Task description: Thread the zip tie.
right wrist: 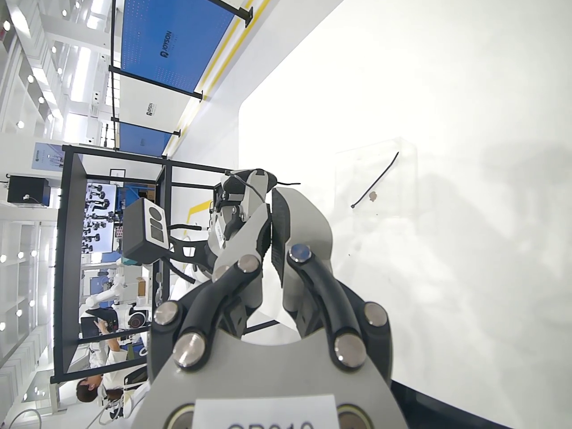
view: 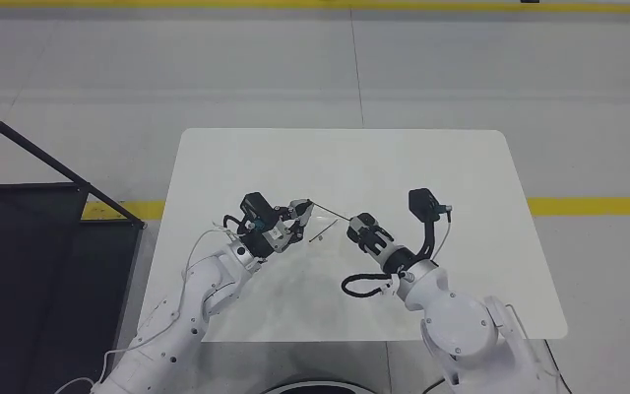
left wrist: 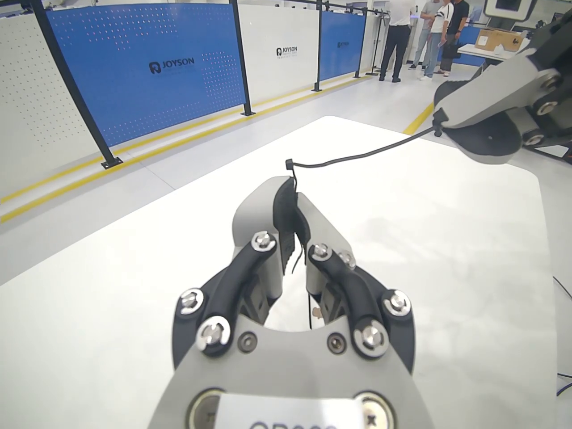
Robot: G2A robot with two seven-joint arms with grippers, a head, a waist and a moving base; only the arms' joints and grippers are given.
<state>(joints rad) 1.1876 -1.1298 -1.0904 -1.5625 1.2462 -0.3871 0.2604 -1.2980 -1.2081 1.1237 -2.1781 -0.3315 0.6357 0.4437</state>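
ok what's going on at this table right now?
Each arm holds its own black zip tie above the table. The left pincer is shut on one just below its head; the right pincer pinches the other by its head end. Whether they are threaded yet can't be told. A third zip tie lies loose on the table.

The left gripper (view: 301, 208) and the right gripper (view: 352, 226) stand over the middle of the table (view: 472, 197), tips facing, near each other. A zip tie (view: 328, 211) spans the gap, one end pinched in the right gripper, the other at the head of the left gripper's tie. A third zip tie (view: 322, 233) lies on the table between them, towards the robot.
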